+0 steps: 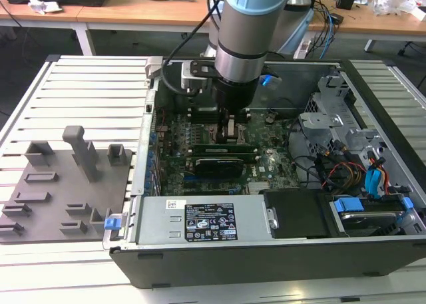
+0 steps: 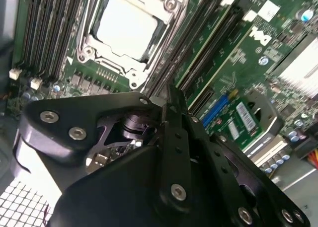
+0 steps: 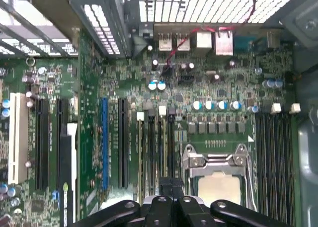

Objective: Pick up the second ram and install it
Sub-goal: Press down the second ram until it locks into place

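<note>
Arm: one, reaching down into the open computer case [image 1: 279, 261].
Gripper [image 1: 229, 132]: one, drawn narrow; whether it pinched anything could not be told.
Second ram [image 1: 206, 146]: green stick lying along the memory slots, directly beneath the gripper, beside the black card [image 1: 216, 165].
Memory slots: four [image 3: 156, 147] on one side of the CPU socket [image 3: 218, 182], four [image 3: 276, 147] on the other.
Hidden: the stick's middle lay behind the gripper; its seating was unclear.

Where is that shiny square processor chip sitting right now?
In both wrist views the processor chip sits in its metal socket frame on the motherboard, between banks of long black memory slots, close under the robot's hand.
</note>
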Robot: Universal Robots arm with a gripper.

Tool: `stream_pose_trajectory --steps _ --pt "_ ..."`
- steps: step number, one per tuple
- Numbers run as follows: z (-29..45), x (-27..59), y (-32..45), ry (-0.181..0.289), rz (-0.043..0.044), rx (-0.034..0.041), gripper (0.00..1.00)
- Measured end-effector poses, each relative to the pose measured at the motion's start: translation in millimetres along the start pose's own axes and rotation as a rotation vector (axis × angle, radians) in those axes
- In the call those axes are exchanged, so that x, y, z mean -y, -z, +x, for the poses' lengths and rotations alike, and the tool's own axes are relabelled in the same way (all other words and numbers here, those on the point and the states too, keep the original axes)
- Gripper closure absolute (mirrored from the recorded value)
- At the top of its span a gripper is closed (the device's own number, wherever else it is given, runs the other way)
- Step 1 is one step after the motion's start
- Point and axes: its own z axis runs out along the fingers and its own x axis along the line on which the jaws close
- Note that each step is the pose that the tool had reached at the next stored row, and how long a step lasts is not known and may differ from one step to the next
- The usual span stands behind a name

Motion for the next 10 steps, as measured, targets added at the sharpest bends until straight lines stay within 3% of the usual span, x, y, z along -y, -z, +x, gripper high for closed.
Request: stream_pose_trajectory --steps 5,10 --pt "0.2 -12.0 -0.9 0.000 0.0001 0.0000 0.89" --pt "0.5 -17.0 -2.7 0.000 0.0000 -0.0002 0.89"
